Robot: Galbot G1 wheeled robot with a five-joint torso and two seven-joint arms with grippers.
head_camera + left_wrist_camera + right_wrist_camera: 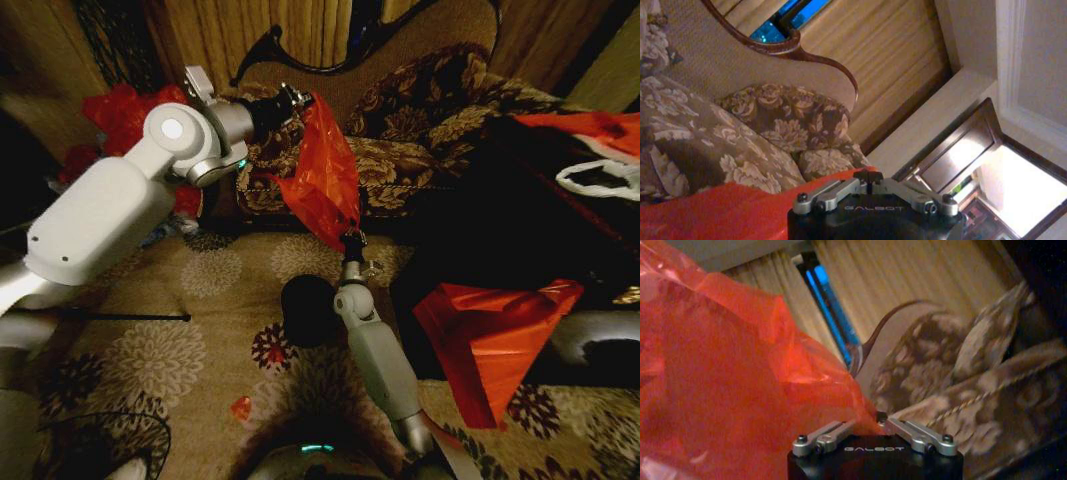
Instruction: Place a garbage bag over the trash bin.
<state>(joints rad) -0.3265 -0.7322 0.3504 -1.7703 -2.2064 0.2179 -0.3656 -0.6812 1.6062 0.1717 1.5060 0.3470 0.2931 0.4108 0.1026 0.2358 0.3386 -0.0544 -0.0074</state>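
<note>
Two pincers clamp the glossy red plastic garbage bag (325,180) | left pincer (300,100) pinches its top high, right pincer (351,238) its bottom corner, stretching the film apart | small black round trash bin (308,310) waits below on the floral carpet (200,330), uncovered.

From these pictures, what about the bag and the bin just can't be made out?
- Bin, head view: its right side is hidden behind the right arm; its dark mouth shows no depth.
- Bag, head view: wrinkles hide where its opening is.
- Left gripper, left wrist view: shut fingers cover the pinched bag edge.
- Right gripper, right wrist view: the film hides its fingertips.
</note>
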